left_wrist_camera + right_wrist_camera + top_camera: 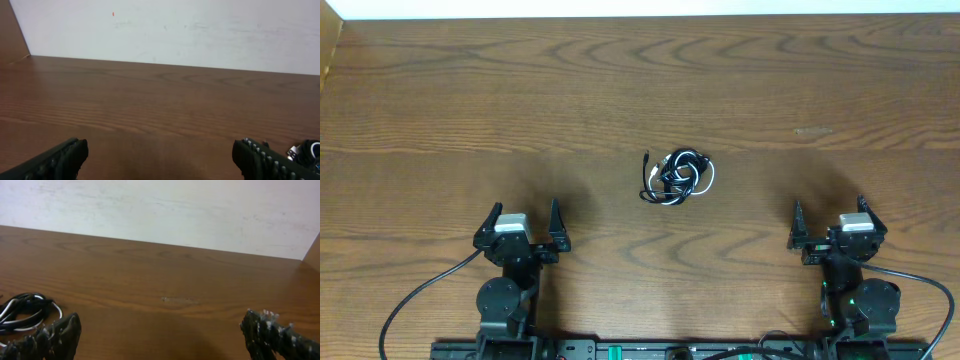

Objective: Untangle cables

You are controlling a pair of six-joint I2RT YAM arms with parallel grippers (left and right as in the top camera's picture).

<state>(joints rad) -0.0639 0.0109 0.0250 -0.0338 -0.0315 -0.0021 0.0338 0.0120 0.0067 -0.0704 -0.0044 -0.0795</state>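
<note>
Your left gripper (526,210) and right gripper (829,207) both stand with jaws wide apart, holding nothing, near the front of the wooden table (620,80). Between them, farther out, the black cable (665,172) and white cable (709,178) lie in one small knot. Untangling looks unstarted; next, reach in and pinch a loose end.

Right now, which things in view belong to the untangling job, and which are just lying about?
Job: black cable; white cable, bundled with it; left tool and right tool, both open and apart from the bundle.
Not the job: table; pale scuff on its surface; thick arm wires; white wall.
</note>
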